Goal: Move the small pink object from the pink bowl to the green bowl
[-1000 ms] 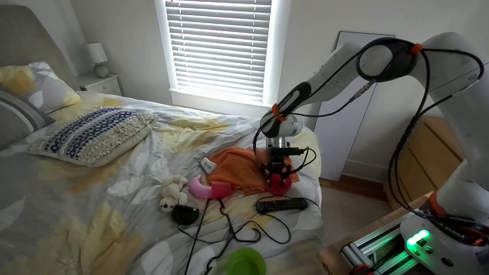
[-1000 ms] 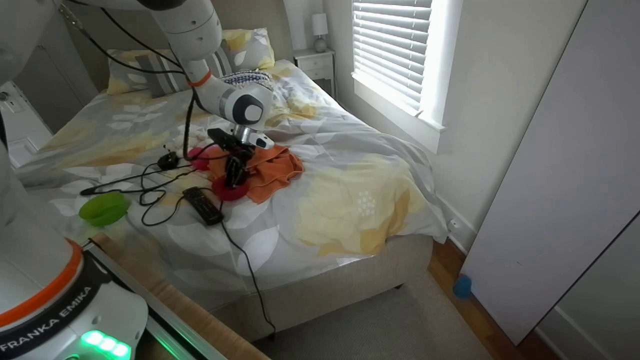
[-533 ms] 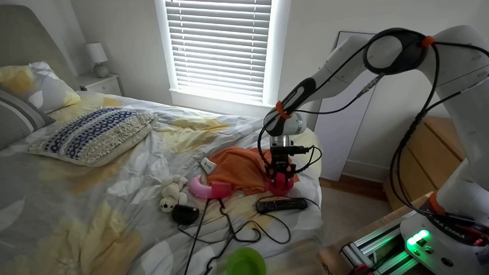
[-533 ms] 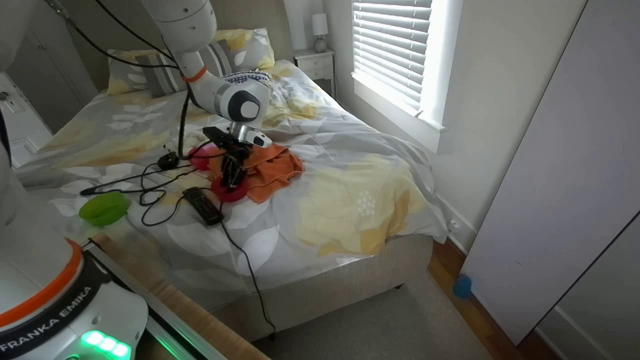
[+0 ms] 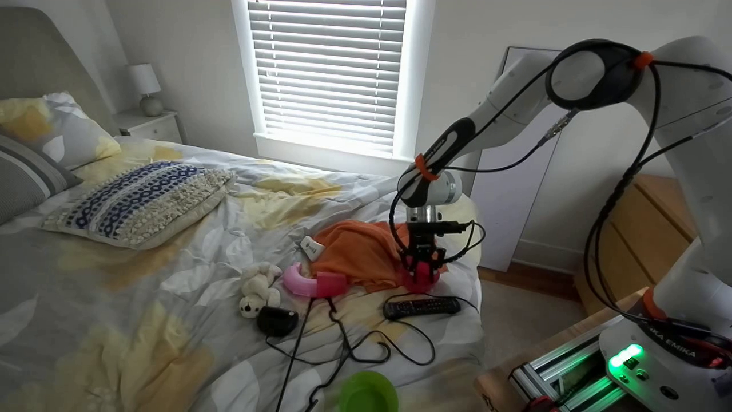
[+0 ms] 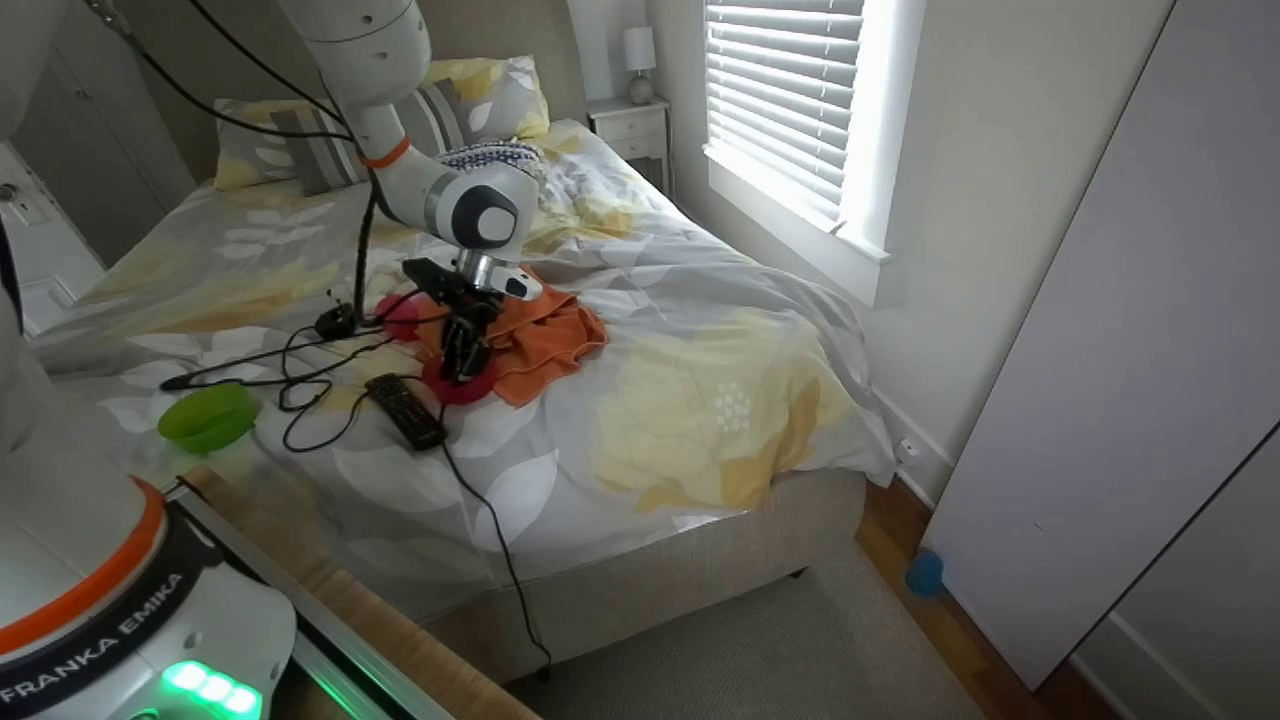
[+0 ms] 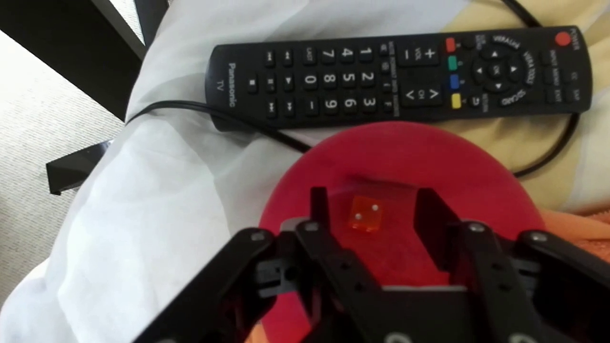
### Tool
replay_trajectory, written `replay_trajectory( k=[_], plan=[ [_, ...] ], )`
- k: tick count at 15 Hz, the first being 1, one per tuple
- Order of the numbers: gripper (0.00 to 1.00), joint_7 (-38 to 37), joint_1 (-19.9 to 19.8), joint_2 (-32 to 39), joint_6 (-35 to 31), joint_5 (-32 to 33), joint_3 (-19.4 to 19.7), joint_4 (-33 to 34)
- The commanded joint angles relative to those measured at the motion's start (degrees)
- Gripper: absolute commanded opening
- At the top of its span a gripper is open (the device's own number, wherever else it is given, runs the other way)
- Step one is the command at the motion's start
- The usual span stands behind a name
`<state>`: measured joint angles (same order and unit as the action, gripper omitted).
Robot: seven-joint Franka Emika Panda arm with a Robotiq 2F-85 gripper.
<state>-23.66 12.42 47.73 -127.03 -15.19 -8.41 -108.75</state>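
"Small pink object, a reddish die with two white pips showing, sits framed in the gap of your gripper."

"So are you pinching it?"

"No, your fingers stand well spread, with bare pink on both sides of the die. You straddle it, I'd judge, so that one closing brings a pad to each side. One finger looks nearer, though, and could nudge it first. How high your tips are above it, I can't tell."

"Why point your gripper down so steeply?"

"Likely so both fingers fit inside the pink bowl, where the die lies, without levering the rim. That bowl rests on soft bedding and could tip if you press its wall."

"What crowds you there?"

"The remote and a black cable just past the rim, the orange cloth just beside it. Lift straight up and you should miss all three."

"And your green bowl?"

"In an exterior view, well apart, nearer the robot's base, within easy reach, I'd guess. The remote and cable lie between, so you will want height before you cross."
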Motion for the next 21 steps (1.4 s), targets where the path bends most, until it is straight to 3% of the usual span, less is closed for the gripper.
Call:
replay_trajectory(
  k=[1,3,5,6,7,8,10,17,21],
  plan=[
    [0.40,1.27,0.27,1.67,-0.49,-1.16,0.17,0.57],
    [0.39,1.41,0.26,2.61,-0.14,-1.02,0.20,1.35],
    [0.31,1.01,0.56,3.51,0.48,-0.66,0.44,2.37],
    [0.22,0.88,0.68,3.61,0.59,-0.55,0.46,2.71],
    [0.03,0.44,1.00,3.38,0.59,-0.33,0.64,2.81],
    [0.00,0.50,1.10,2.72,0.61,-0.25,0.54,2.63],
    [0.05,0.13,1.41,0.41,0.18,-0.22,0.53,1.30],
    [0.05,-2.38,2.15,-9.10,-0.77,-0.29,1.09,-4.25],
    [0.05,-5.05,2.76,-12.90,-5.87,-0.69,1.97,-6.67]
  ],
)
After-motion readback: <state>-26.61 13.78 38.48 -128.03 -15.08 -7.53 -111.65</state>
